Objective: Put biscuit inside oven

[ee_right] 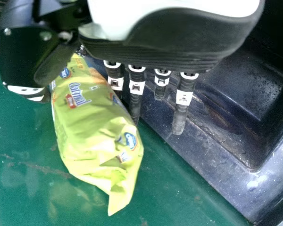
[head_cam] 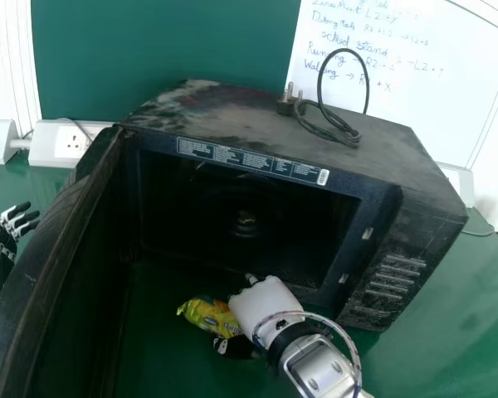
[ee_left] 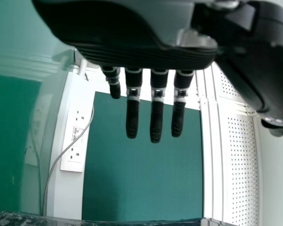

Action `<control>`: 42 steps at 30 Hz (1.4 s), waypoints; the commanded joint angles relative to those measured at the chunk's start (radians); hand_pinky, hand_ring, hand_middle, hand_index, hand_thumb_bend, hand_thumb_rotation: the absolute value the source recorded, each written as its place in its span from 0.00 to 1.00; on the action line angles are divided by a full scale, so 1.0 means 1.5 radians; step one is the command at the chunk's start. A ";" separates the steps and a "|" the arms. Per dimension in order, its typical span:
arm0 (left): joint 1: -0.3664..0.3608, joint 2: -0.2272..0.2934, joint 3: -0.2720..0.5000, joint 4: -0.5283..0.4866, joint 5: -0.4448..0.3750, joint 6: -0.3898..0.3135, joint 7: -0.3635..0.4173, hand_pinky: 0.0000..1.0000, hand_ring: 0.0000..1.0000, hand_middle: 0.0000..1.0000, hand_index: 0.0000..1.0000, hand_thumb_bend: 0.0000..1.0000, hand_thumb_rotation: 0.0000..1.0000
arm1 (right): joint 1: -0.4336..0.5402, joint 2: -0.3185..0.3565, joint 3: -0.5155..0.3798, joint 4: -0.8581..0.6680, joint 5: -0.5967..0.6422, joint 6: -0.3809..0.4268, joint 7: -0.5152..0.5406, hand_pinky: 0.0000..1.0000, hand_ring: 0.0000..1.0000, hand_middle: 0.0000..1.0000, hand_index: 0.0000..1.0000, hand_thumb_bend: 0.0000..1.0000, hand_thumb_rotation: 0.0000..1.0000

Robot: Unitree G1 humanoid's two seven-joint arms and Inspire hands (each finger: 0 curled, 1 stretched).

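The black oven (head_cam: 407, 215) stands with its door (head_cam: 50, 257) swung out on the left and its dark cavity facing me. On the green table before its lower front edge lies the yellow-green biscuit packet (head_cam: 206, 313). My right hand (head_cam: 264, 305) is just right of the packet, near the cavity's lower edge. In the right wrist view, the packet (ee_right: 96, 127) lies between the thumb and the straight fingers of my right hand (ee_right: 137, 89). My left hand (head_cam: 0, 249), also in the left wrist view (ee_left: 157, 113), is open outside the door with fingers straight.
A coiled power cable with its plug (head_cam: 328, 120) lies on top of the oven. Wall sockets (head_cam: 66, 143) are behind at the left, and a whiteboard (head_cam: 398, 66) stands at the back right. The door forms a tall barrier between my two hands.
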 commanded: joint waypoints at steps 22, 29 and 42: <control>0.006 -0.003 0.000 -0.015 -0.002 0.001 0.004 0.62 0.68 0.69 0.72 0.51 0.50 | -0.045 -0.013 0.039 0.151 0.050 0.008 0.043 0.62 0.72 0.81 0.85 1.00 0.35; 0.007 -0.002 0.000 -0.018 -0.004 0.003 0.003 0.62 0.68 0.69 0.72 0.51 0.50 | -0.053 -0.016 0.047 0.164 0.056 0.010 0.039 0.57 0.67 0.77 0.83 1.00 0.36; 0.008 -0.002 0.000 -0.018 -0.001 0.004 0.006 0.63 0.68 0.69 0.72 0.51 0.51 | -0.058 -0.020 0.064 0.180 0.039 0.011 0.007 0.59 0.70 0.79 0.85 0.93 0.33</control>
